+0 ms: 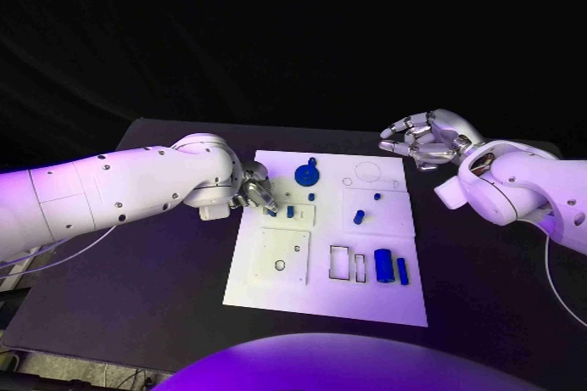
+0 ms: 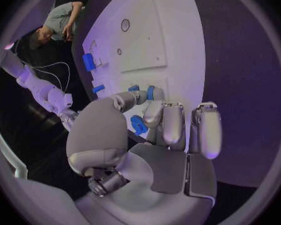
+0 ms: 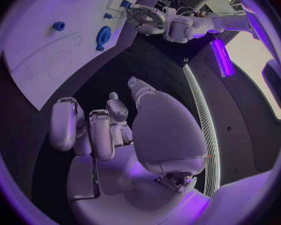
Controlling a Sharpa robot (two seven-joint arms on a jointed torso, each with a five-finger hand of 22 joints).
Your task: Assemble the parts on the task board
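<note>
A black table (image 1: 147,298) under dark surroundings carries the white task board (image 1: 328,302). On its left half, beside a square recess, stands a small blue peg (image 1: 290,211): likely light, rigid and slick, best pinched across its sides. The left hand (image 1: 254,192) hovers right at it, fingers partly curled; whether they touch it I cannot tell. The right hand (image 1: 422,139) hangs off the board's far right corner, fingers curled on nothing.
</note>
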